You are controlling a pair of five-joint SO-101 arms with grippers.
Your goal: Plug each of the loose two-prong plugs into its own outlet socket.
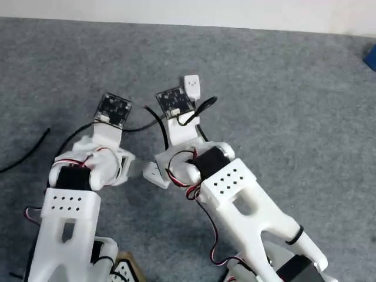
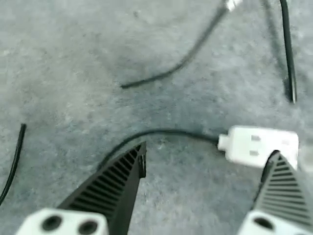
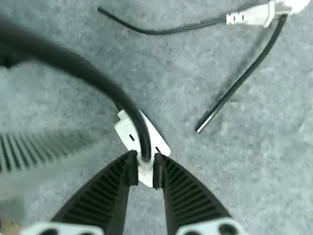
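In the right wrist view my right gripper [image 3: 144, 164] is shut on the end of a thick black cord [image 3: 98, 78], where its plug meets a white socket block [image 3: 131, 131] lying on the grey carpet. Whether the prongs are seated is hidden. Farther off lies another white plug [image 3: 247, 17] on a thin black cord. My left gripper [image 2: 208, 152] stands open well above the carpet, and a white socket block [image 2: 257, 144] with two slots and a black cord lies by one fingertip [image 2: 276, 169]. In the high view both arms [image 1: 88, 164] [image 1: 217, 170] hang over the middle, hiding their grippers.
A small white block [image 1: 191, 86] sits on the carpet [image 1: 282, 88] beyond the right arm. Loose black cords [image 2: 171, 71] [image 3: 239, 81] trail across the floor. A blurred ribbed finger [image 3: 44, 152] of the other arm is close beside my right gripper.
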